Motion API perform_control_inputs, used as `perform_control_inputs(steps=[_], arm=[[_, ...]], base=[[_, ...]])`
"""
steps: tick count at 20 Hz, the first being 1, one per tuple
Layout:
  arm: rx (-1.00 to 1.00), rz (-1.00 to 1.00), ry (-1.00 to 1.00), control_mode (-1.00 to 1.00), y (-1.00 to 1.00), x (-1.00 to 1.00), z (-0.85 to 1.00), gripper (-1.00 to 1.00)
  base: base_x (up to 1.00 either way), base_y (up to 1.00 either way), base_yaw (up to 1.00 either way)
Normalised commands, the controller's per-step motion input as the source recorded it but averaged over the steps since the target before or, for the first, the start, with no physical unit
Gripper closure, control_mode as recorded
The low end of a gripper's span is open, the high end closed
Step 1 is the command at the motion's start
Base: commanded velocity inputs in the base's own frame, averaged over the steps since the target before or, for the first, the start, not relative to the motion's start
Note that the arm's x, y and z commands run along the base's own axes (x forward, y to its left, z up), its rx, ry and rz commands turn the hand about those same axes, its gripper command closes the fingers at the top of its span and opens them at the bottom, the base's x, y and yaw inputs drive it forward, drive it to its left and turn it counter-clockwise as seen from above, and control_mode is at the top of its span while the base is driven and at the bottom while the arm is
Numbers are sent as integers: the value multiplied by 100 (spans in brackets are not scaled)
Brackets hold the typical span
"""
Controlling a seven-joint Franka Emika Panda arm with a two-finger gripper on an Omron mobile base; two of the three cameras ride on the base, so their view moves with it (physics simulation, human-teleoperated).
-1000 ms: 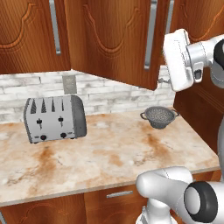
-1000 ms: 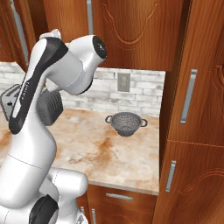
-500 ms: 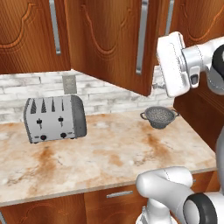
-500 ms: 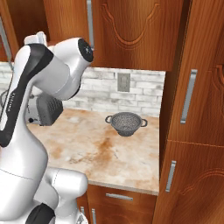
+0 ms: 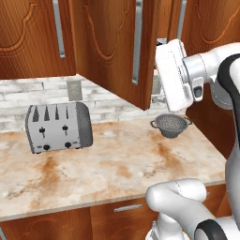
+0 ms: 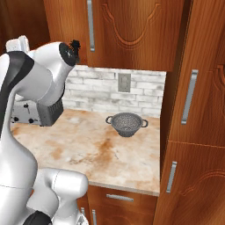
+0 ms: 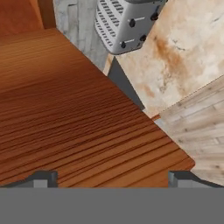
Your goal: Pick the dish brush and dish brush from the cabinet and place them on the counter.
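Cabinet point(image 5: 117, 51) door ajar; toaster point(image 5: 58, 126), colander point(image 5: 171, 125) on counter point(image 5: 117, 168).

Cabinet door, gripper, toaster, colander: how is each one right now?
Cabinet door: swung open over the counter.
Gripper: open, holding nothing.
Toaster: upright on the counter, slots empty.
Colander: upright on the counter, empty.

The cabinet point(image 5: 110, 47) door stands open above the marbled counter point(image 5: 117, 166).
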Motion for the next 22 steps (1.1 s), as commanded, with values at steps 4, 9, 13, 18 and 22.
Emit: perform_control_inputs(steps=[4,9,13,18,22], arm=[[1,1,3,-100,43,-13,-14,-100],[0,0,5,-100,43,-6,-13,-100],[0,0,6,-100,44,-3,-13,-100],[0,0,5,-100,43,-2,-13,-100],[0,0,4,-100,42,-1,-13,-100]], base=[[0,0,0],[0,0,0],[0,0,0],[0,0,0],[0,0,0]])
